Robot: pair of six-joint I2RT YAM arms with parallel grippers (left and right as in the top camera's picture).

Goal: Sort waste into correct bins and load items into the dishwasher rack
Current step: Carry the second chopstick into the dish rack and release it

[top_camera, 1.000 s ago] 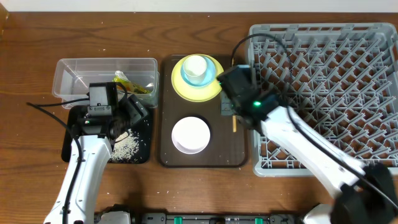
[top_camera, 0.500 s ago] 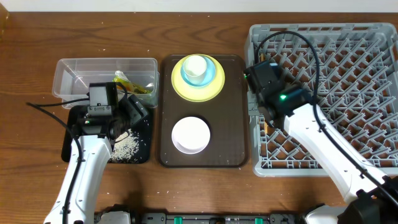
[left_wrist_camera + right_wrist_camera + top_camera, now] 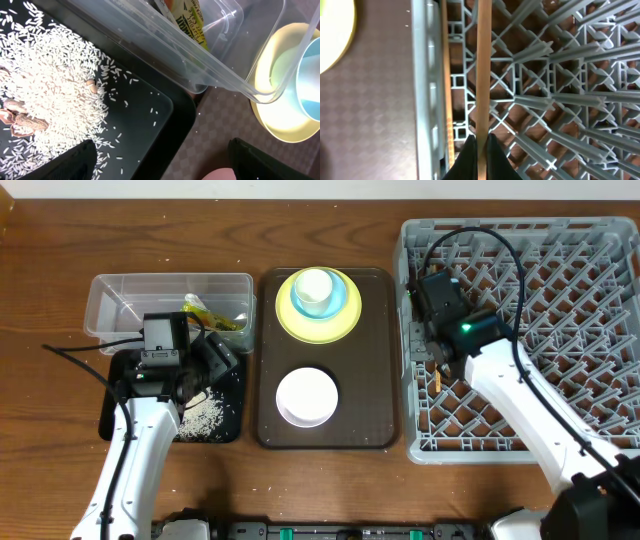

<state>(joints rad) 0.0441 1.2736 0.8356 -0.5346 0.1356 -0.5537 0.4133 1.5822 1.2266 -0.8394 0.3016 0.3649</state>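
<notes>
A wooden chopstick [image 3: 484,75] is pinched in the closed right pincer [image 3: 479,146] along the dishwasher rack's [image 3: 560,100] left wall, seemingly for laying among pegs. The left pincer [image 3: 157,167] is parked wide and empty over the rice-strewn black tray [image 3: 172,122].

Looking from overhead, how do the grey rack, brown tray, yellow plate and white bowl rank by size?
Largest to smallest:
1. rack
2. brown tray
3. yellow plate
4. white bowl, a little smaller than the plate

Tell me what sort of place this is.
Probably a mock dish-clearing station on a wooden table: a grey dishwasher rack, a brown serving tray with stacked dishes, and a black tray of rice.
</notes>
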